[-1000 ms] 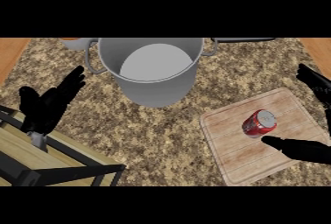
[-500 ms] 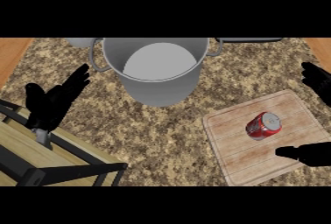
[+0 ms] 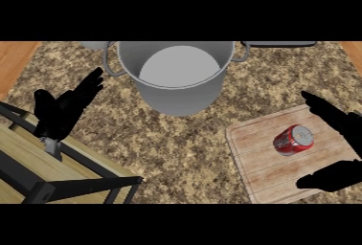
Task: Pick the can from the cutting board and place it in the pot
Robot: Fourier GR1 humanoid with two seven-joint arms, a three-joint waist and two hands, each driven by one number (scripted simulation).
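A red can (image 3: 293, 140) stands upright on the wooden cutting board (image 3: 263, 162) at the right. My right hand (image 3: 338, 119) is open around the can's right side, fingers stretched above it and the thumb (image 3: 329, 176) below it, neither touching the can. The tall grey pot (image 3: 177, 73) stands at the top centre, with nothing visible inside. My left hand (image 3: 65, 108) rests open at the left, fingers pointing up toward the pot.
A wooden chair or stand with black metal bars (image 3: 63, 172) fills the lower left corner under my left hand. The speckled stone counter (image 3: 176, 139) lies between pot and board. Another grey vessel's edge (image 3: 93, 45) shows behind the pot.
The view has shifted, so pot and board sit lower and further right. My right hand's fingers have come in over the board's upper right, closer to the can.
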